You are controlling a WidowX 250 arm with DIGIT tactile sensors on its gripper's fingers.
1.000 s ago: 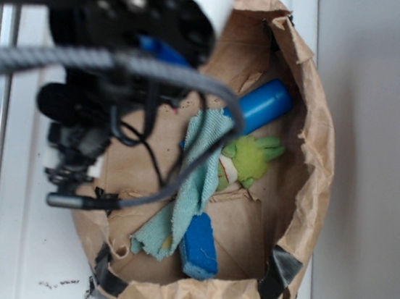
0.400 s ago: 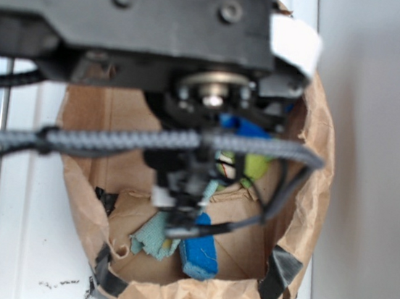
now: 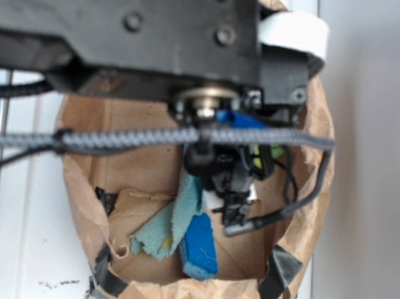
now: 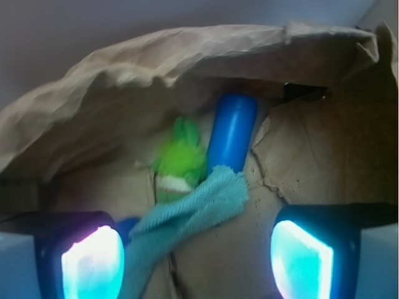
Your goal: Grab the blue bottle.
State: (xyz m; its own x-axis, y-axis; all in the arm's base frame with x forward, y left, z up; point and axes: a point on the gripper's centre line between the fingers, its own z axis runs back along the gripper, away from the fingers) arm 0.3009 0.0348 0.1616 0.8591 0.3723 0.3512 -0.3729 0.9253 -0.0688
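Observation:
In the wrist view the blue bottle [image 4: 232,131] lies inside the brown paper bag [image 4: 187,56], its rounded end toward the bag's far wall. It lies ahead of my gripper [image 4: 196,258] and a little to the right. The gripper is open, with glowing pads [image 4: 90,261] wide apart and nothing held between them. A corner of teal cloth [image 4: 187,221] covers the bottle's near end and trails down between the fingers. In the exterior view my arm hides most of the bottle [image 3: 241,119]; only a blue sliver shows.
A green plush toy [image 4: 179,159] lies right beside the bottle on its left. A flat blue sponge [image 3: 199,248] rests near the bag's front wall [image 3: 189,294], next to the cloth [image 3: 175,219]. The crumpled bag walls rise all around.
My arm has swung from the left side of the bag to the right, over the bottle and plush toy, now hiding them in the exterior view. The objects have not moved.

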